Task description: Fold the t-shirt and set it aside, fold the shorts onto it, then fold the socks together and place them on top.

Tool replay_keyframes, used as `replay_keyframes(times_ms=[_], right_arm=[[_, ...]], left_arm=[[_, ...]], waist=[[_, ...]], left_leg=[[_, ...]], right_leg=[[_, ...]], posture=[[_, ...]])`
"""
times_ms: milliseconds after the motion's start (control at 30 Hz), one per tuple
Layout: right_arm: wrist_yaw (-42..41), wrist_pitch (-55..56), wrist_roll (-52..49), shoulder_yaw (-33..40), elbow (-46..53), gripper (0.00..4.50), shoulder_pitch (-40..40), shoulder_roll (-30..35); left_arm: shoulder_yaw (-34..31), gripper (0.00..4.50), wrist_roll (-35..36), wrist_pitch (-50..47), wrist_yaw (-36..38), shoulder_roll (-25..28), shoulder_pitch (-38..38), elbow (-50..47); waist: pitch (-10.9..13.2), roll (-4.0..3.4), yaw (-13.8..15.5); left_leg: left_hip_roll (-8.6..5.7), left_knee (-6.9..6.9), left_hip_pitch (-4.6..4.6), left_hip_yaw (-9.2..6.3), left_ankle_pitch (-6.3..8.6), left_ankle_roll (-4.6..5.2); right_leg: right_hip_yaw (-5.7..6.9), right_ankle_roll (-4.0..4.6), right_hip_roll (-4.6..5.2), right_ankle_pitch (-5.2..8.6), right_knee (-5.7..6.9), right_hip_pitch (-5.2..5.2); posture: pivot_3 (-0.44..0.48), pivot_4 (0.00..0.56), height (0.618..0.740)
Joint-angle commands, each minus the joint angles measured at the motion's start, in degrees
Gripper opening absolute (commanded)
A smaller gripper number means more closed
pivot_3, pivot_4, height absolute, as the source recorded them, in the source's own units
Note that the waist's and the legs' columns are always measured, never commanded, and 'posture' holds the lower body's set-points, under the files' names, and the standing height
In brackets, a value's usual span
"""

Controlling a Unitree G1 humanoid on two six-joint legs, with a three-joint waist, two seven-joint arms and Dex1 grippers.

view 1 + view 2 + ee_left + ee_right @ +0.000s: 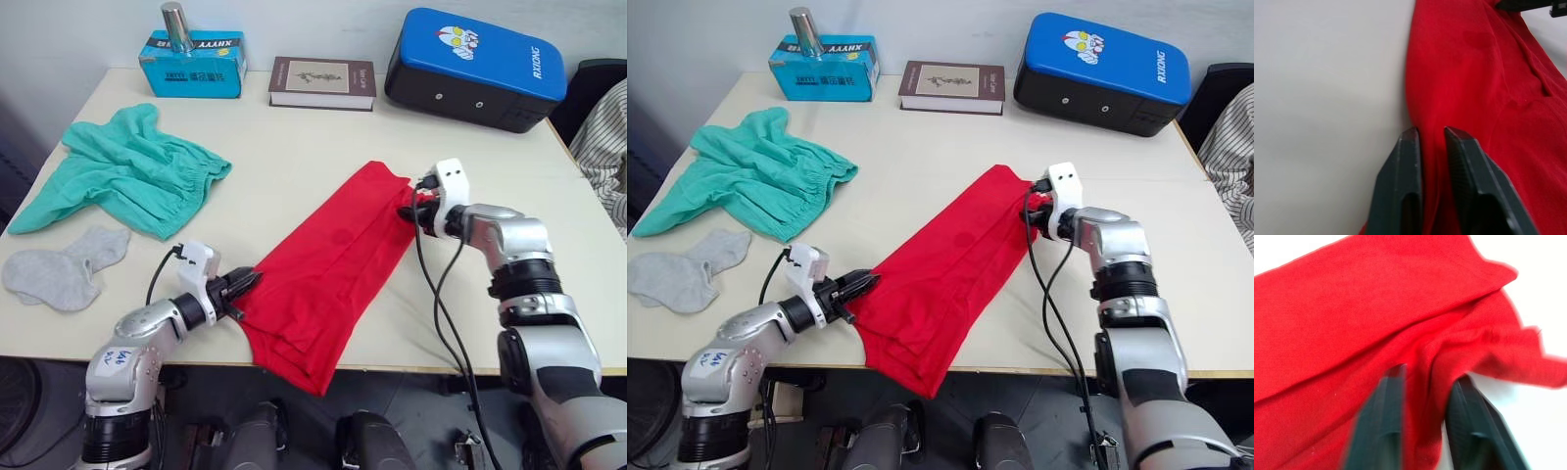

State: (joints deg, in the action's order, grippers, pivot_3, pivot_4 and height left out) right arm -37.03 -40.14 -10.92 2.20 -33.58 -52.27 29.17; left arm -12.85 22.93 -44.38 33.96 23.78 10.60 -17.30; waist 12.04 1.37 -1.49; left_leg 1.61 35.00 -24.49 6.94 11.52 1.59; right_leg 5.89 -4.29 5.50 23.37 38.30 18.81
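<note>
The red t-shirt (333, 264) lies as a long folded strip slanting across the table (294, 137), its near end hanging over the front edge. My left gripper (250, 282) is slightly open at the shirt's near left edge, and red cloth (1484, 73) shows between its fingers (1409, 161). At the strip's far right corner, my right gripper (409, 210) is slightly open, with a raised ridge of the cloth (1352, 308) between its fingers (1386, 401). The teal shorts (127, 176) lie crumpled at the left. Two grey socks lie near the front left edge.
Along the back edge stand a blue tissue box (193, 67) with a metal cup (176, 27) on it, a dark book (321, 82) and a blue-and-black case (475, 67). A striped cloth (607, 147) shows past the right edge.
</note>
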Motion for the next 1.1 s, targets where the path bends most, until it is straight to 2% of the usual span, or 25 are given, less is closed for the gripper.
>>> replay_keyframes(times_ms=[33,133,200,267,367,500,600,733,867,1067,1100], right_arm=[[-8.52,-15.34,-8.72,1.71,17.82,2.69,6.39,6.29],[-13.02,-31.32,-18.87,4.2,33.94,3.77,13.97,12.25],[-13.1,-41.11,-24.95,8.13,42.67,4.43,18.26,13.27],[-11.57,-49.35,-29.42,12.76,49.44,4.5,21.57,11.47],[-6.68,-52.36,-37.73,16.63,56.54,4.5,28.81,8.37],[4.03,-52.36,-47.28,18.74,62.39,4.5,37.17,1.88],[11.41,-52.36,-53.53,18.98,64.72,4.5,41.12,-1.82],[20.43,-52.36,-58.63,17.0,65.06,4.5,43.49,-7.26],[27.32,-52.36,-60.41,14.01,64.13,4.5,44.14,-12.22],[34.02,-52.36,-61.01,8.69,61.92,4.5,44.6,-18.98],[34.61,-52.36,-60.71,8.37,61.58,4.32,44.43,-19.53]], left_arm=[[-1.27,2.22,4.73,-0.38,9.04,7.1,3.68,3.92],[0.87,3.17,6.79,0.05,17.79,13.59,9.07,9.77],[3.42,3.78,6.85,0.62,22.67,16.08,14.43,15.15],[6.32,4.42,4.92,2.29,25.19,16.65,19.82,21.18],[10.74,4.47,0.19,7.9,25.06,13.33,28.23,32.52],[16.33,4.47,-6.21,16.23,24.29,6.27,38.12,48.84],[18.49,4.47,-10.51,21.75,22.77,1.78,43.6,60.26],[18.52,4.47,-14.26,25.3,16.84,-4.01,50.71,75.51],[16.48,4.47,-14.69,26.03,15.16,-7.73,54.63,82.51],[16.3,4.47,-16.91,26.27,16.81,-10.24,56.34,85.86],[16.04,4.49,-17.07,26.25,16.71,-10.42,56.48,86.1]], waist=[[0.0,0.0,0.09],[0.04,-0.12,0.09],[0.06,-0.16,0.06],[0.05,-0.15,-0.08],[0.03,-0.11,0.08],[0.04,-0.08,0.34],[0.04,-0.05,0.4],[0.02,-0.02,0.1],[-0.07,0.08,0.05],[-0.38,0.33,-0.07],[-0.46,0.36,-0.07]], left_leg=[[0.0,-0.03,-0.06,-0.03,0.0,0.0],[0.0,-0.15,-0.15,-0.05,0.03,-0.01],[0.01,-0.17,-0.21,-0.07,0.04,-0.02],[0.02,-0.17,-0.27,-0.08,0.05,0.0],[0.0,-0.16,-0.27,-0.1,0.05,0.01],[-0.08,-0.07,-0.43,-0.08,0.04,0.11],[-0.12,0.06,-0.87,-0.01,-0.04,0.2],[-0.1,0.13,-0.85,-0.03,-0.11,0.18],[-0.09,0.13,-0.73,-0.04,-0.13,0.18],[-0.05,0.06,-0.62,-0.06,-0.12,0.1],[-0.05,0.06,-0.62,-0.06,-0.11,0.09]], right_leg=[[0.04,0.0,0.0,0.0,-0.07,0.01],[0.06,0.01,-0.02,0.0,-0.33,0.03],[0.08,0.01,-0.03,0.0,-0.38,0.07],[0.1,0.01,-0.03,0.0,-0.44,0.08],[0.09,0.01,-0.03,-0.01,-0.45,0.07],[0.08,0.01,0.0,-0.01,-0.43,0.13],[0.04,-0.04,0.03,-0.03,-0.27,0.64],[0.07,-0.09,0.03,-0.06,-0.11,0.68],[0.04,-0.09,0.05,-0.06,0.01,0.65],[0.05,-0.08,0.04,-0.06,0.21,0.68],[0.05,-0.08,0.04,-0.06,0.21,0.68]], posture=[[0.0,0.15,0.74],[0.0,0.15,0.74],[0.0,0.15,0.74],[0.0,0.15,0.74],[0.0,0.15,0.74],[0.0,0.15,0.74],[0.0,0.15,0.74],[0.0,0.15,0.74],[0.0,0.15,0.74],[0.0,0.15,0.74],[0.0,0.15,0.74]])
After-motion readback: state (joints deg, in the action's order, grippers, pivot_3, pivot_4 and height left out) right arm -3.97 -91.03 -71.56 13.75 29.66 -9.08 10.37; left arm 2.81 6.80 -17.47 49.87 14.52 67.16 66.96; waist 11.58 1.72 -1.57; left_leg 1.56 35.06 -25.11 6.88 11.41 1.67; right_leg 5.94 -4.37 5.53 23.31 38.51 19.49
